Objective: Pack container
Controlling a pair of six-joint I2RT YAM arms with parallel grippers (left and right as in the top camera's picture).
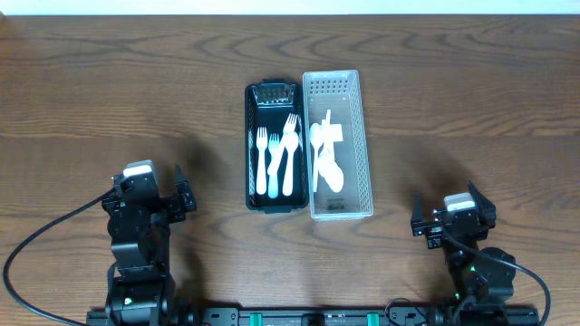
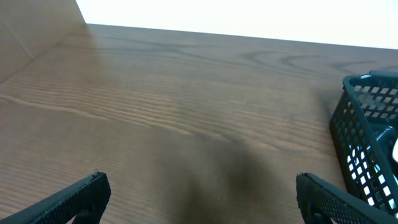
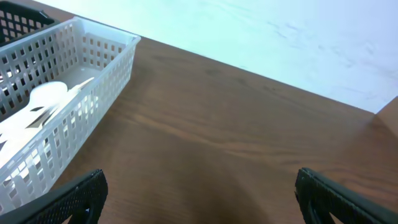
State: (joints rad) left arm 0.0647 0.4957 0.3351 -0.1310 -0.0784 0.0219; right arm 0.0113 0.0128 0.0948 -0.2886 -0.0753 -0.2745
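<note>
Overhead, light, slippery white plastic forks (image 1: 276,167) are being judged graspable mid-handle; left gripper (image 2: 202,186) and right gripper (image 3: 202,183) are being held apart.

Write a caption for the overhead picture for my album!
White forks lie in the black basket, white spoons in the white basket beside it, on a wooden table.

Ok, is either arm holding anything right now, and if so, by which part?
Nothing is held. The left gripper and right gripper are both open above the table; the forks lie in the black basket, the spoons in the white basket.
</note>
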